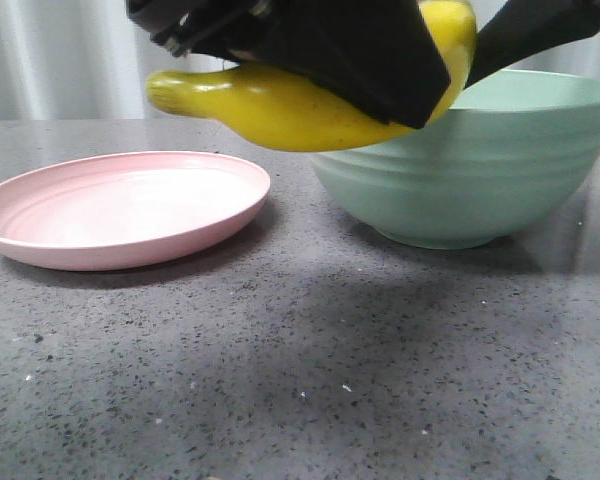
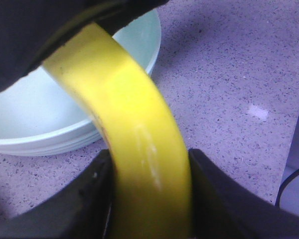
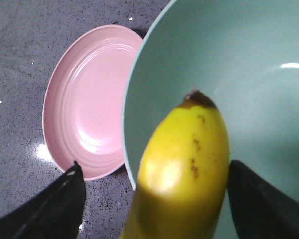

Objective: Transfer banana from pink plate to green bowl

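The yellow banana (image 1: pixel 270 110) hangs in the air, its greenish stem end over the gap beside the pink plate (image 1: pixel 120 205) and its other end over the inside of the green bowl (image 1: pixel 480 160). My left gripper (image 1: pixel 360 70) is shut on the banana's middle; in the left wrist view both fingers (image 2: pixel 97 189) press the banana (image 2: pixel 139 129). My right gripper (image 3: pixel 153 164) is open around the banana's dark-tipped end (image 3: pixel 189 149) above the bowl's inside (image 3: pixel 249 74), with a clear gap on one side. The right gripper also shows in the left wrist view (image 2: pixel 35 35). The plate (image 3: pixel 89 99) is empty.
The plate and bowl stand side by side on a grey speckled table (image 1: pixel 300 380), the plate on the left and the bowl on the right, nearly touching. A pale curtain (image 1: pixel 60 60) hangs behind the table.
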